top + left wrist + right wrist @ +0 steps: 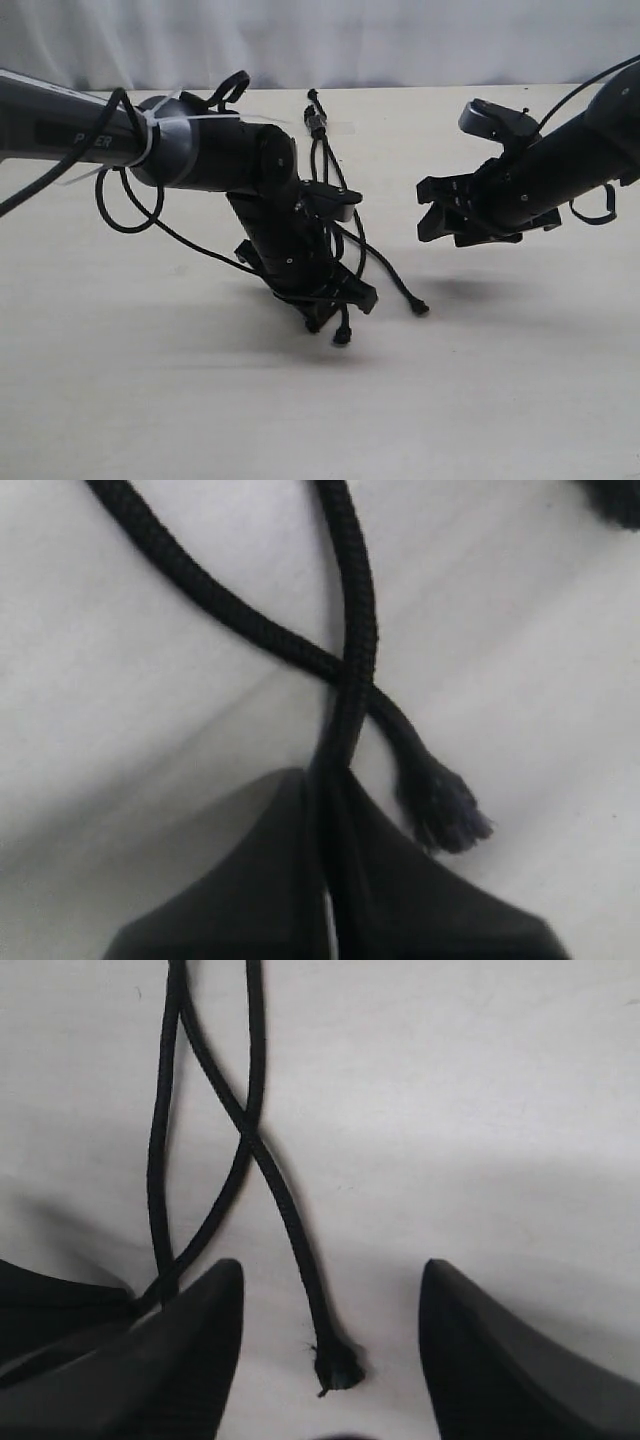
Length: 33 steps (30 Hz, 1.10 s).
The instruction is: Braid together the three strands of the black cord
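The left pincer [322, 318] hangs low over the table [520, 400], clamped on the first strand [350, 600], which runs straight out ahead of its tips. The second strand [190, 575] crosses it just ahead of those tips and ends beside one finger. The knot [318, 125] lies well beyond this pincer. The right pincer [432, 210] hangs off to its side, higher, jaws spread. On the table beneath, the third strand [290, 1220] ends between its fingers.

Pale cream table [500, 400], matte, black cord [246, 1140] lying on it, knot [318, 124] close to far edge midway along, strands [154, 1160] trailing toward near edge, two crossing, one frayed tip [421, 308] flat mid-table.
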Tool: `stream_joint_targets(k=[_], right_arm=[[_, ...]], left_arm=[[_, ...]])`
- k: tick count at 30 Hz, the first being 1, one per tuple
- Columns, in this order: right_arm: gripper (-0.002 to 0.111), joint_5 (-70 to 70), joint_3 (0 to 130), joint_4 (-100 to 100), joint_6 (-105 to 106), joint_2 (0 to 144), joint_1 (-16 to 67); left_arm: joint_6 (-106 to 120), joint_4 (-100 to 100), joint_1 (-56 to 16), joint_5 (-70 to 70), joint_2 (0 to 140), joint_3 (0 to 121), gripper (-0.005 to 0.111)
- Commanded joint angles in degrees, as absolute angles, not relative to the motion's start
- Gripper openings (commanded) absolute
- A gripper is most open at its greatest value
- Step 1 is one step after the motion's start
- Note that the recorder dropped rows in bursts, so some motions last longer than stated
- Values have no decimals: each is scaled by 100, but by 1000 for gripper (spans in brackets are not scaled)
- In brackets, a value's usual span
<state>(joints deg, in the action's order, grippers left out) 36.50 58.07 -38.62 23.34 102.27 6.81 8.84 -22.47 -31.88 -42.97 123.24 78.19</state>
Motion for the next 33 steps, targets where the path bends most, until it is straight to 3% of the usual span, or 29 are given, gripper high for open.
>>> stream_joint_targets(k=[1,4,8,12,16,25,33], right_arm=[[53,3676,5793,-3875,2443,10186,676],[53,3887,5793,-3875,2540,10186,676],[53,4279,5793,-3875,2642,10186,677],[53,4602,5793,-3875,2642,10186,903],[53,4430,5793,-3706,2415,10186,1699],[53,3087,5793,-677,-1070,10331,3440],[53,2839,5793,552,-2862,10903,4050]], left_arm=[[902,-2284,-3098,-4336,12192,7953,19],[902,-2143,-2924,-4380,12010,7963,34],[902,-1859,-2527,-4601,11722,7963,41],[902,-1609,-2070,-4799,11368,7963,41],[902,-1374,-1794,-4853,11127,7952,41],[917,-1183,-1728,-5089,11000,7943,40],[901,-1183,-1740,-5131,11000,7943,40]])
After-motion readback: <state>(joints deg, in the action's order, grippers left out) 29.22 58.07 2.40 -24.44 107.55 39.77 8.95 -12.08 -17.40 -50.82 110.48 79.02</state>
